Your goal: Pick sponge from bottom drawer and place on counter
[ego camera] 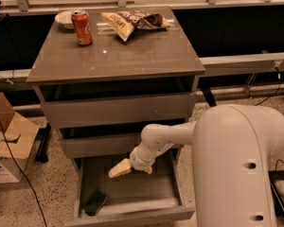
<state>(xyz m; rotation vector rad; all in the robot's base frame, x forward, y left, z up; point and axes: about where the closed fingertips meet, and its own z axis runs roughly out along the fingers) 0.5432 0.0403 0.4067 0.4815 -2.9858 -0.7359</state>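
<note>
The bottom drawer [132,193] is pulled open below two shut grey drawers. The sponge [95,202], dark green with a yellow edge, lies on the drawer floor near its front left corner. My gripper [119,169] hangs over the middle of the open drawer, above and to the right of the sponge, apart from it and holding nothing. Its pale fingers point down to the left. The counter [132,56] is the glossy grey-brown top of the cabinet.
On the counter's far edge stand a red can [82,28], a small bowl [65,18] and a tan and brown snack bag [132,21]. A cardboard box [9,141] and cables sit on the floor to the left. My white arm body [236,169] fills the lower right.
</note>
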